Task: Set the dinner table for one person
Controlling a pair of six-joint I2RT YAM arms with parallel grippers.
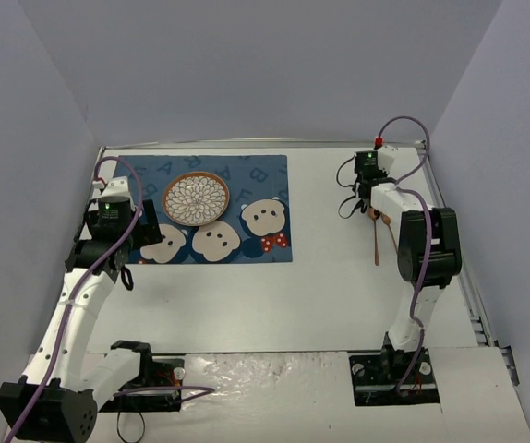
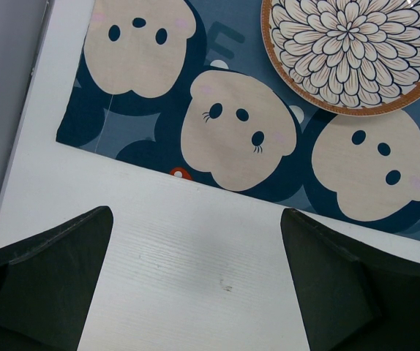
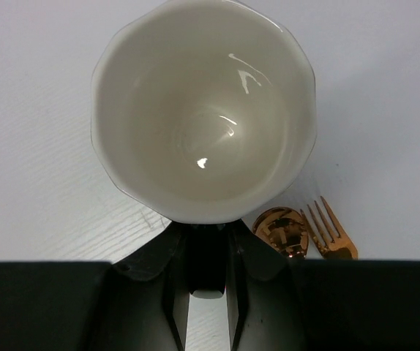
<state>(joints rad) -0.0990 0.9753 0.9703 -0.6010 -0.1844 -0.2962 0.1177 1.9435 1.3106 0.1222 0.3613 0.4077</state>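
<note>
Bases bolted at the bottom edge of the top view. The dinner table (image 1: pixel 246 295), plain white, fills the middle of that frame; grey walls on three sides.

Left side: left arm (image 1: pixel 80 314) rises from its base and bends inward, with a purple cable (image 1: pixel 62 323) running along it. Wrist sits over the near left corner of the blue placemat (image 1: pixel 210 208). Left gripper (image 2: pixel 195 270) has its jaws spread wide and nothing between them. Bare tabletop lies under them, with the placemat edge just beyond. Bear faces printed on the mat. Patterned plate (image 2: pixel 353 51) with a brown rim lies on the mat, upper right of the left wrist view. Nothing blocks it.

Right side: right arm (image 1: pixel 427 249) stands up from its base and folds forward, reaching toward the upper right of the table, well apart from the mat. Right gripper (image 3: pixel 208 234) points down at the near side of a white cup (image 3: pixel 203 110), which is upright and empty. Fingers drawn close together, with the cup's handle between them just under the rim. They have pinched the cup.

Gold spoon (image 3: pixel 282 230) and gold fork (image 3: pixel 332 234) lie just right of the fingers, beside the cup's base. Their handles are hidden by the gripper body.
</note>
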